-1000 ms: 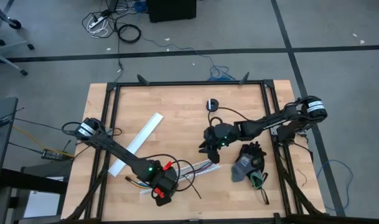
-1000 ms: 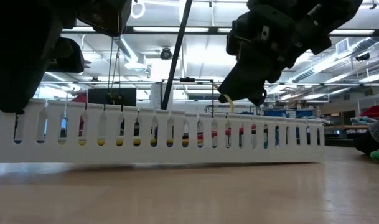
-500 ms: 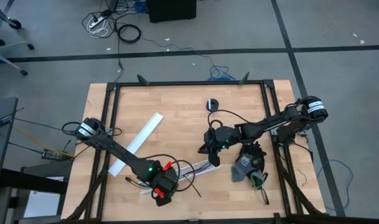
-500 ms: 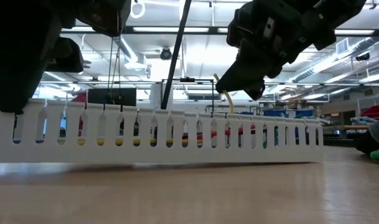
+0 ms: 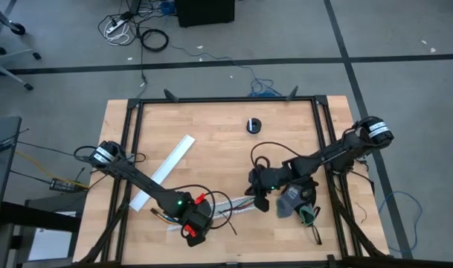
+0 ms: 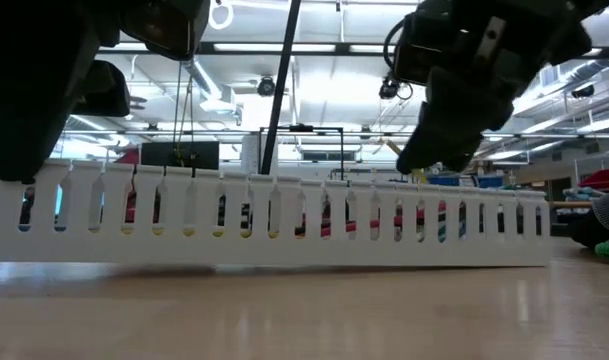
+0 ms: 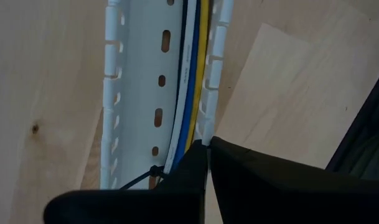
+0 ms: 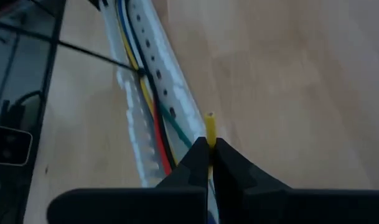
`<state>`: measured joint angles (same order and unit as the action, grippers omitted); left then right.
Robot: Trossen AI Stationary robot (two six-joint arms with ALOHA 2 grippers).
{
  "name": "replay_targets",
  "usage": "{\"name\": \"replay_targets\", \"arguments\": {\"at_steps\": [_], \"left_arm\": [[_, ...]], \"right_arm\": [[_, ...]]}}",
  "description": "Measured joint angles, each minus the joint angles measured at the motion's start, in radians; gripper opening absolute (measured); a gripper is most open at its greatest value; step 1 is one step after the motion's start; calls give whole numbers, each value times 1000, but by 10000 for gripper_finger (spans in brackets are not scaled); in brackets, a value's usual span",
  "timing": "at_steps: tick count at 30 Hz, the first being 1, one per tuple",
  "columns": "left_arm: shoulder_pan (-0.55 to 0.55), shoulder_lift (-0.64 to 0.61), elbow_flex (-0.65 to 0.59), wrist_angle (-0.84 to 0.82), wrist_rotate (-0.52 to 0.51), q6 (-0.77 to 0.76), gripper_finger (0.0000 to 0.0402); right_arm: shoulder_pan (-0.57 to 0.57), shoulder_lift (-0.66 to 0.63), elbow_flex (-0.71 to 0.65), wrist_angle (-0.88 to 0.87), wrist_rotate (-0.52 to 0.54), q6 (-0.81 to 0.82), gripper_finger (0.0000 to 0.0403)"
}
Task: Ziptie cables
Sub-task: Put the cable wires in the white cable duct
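On the pale wooden bench (image 5: 211, 126) our right hand (image 8: 210, 153) has just shifted and pinched shut on a yellow wire end (image 8: 210, 124) of the coloured cables (image 5: 233, 202), while our left hand (image 7: 208, 163), closed, pins the white slotted channel (image 7: 158, 93).

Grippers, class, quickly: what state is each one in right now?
Left end effector: shut on the channel wall.
Right end effector: shut on the yellow wire.

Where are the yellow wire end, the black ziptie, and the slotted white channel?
yellow wire end (image 8: 210, 124), right wrist view, its exposed tip above the fingers.
black ziptie (image 8: 83, 51), right wrist view, mid-strip.
slotted white channel (image 7: 136, 93), left wrist view, its perforated floor.
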<state>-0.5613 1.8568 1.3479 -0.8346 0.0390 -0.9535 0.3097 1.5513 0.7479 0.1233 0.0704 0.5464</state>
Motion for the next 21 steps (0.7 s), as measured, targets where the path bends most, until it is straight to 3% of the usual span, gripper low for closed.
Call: {"name": "replay_targets", "arguments": {"at_steps": [21], "left_arm": [[0,0,0,2,-12,-1,0]], "right_arm": [[143,0,0,-222,142,87,0]]}}
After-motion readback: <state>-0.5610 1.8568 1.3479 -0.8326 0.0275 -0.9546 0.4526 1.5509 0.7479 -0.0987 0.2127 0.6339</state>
